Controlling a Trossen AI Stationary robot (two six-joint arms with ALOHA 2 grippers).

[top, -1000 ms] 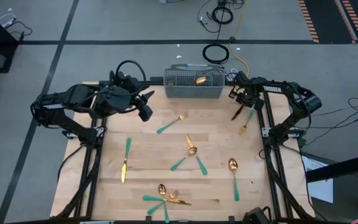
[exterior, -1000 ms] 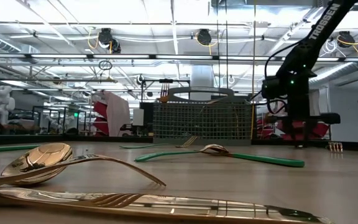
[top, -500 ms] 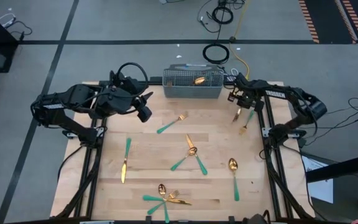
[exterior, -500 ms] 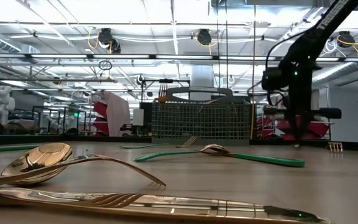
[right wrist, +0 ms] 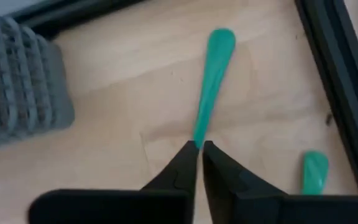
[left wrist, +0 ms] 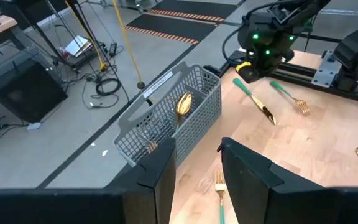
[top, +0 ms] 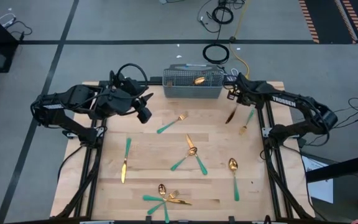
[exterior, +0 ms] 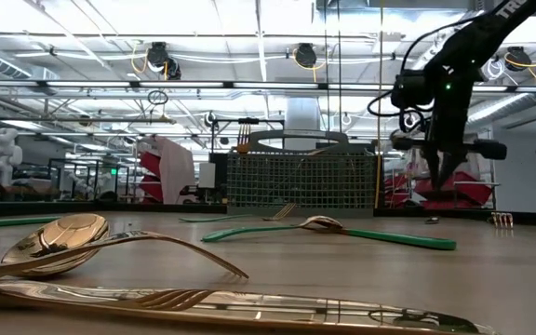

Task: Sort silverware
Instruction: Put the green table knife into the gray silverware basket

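on the far left we see the left gripper (top: pixel 146 113) hovering over the table (top: pixel 216 186) near its back left corner, its 2 fingers (left wrist: pixel 157 177) standing apart with nothing between them. below it a knife (top: pixel 125 159) lies alone by the left edge. further right, a cluster of silverware (top: pixel 165 198) sits at the front edge, and a fork (top: pixel 171 124) lies in the open just in front of the wire caddy (top: pixel 193 84). the caddy stands at the back middle of the table, and a gold spoon head (top: pixel 199 80) shows inside it. in the middle of the table 2 pieces cross each other (top: pixel 191 154). to the right, the right gripper (right wrist: pixel 197 148) is just beside the caddy's right end, lifted off the wood, its fingers closed on nothing above the teal handle of a knife (left wrist: pixel 257 102), whose gold blade lies on the table. a second fork (top: pixel 247 121) lies on the table just beside it, near the right rail. a spoon (top: pixel 234 177) lies further forward on the right side.
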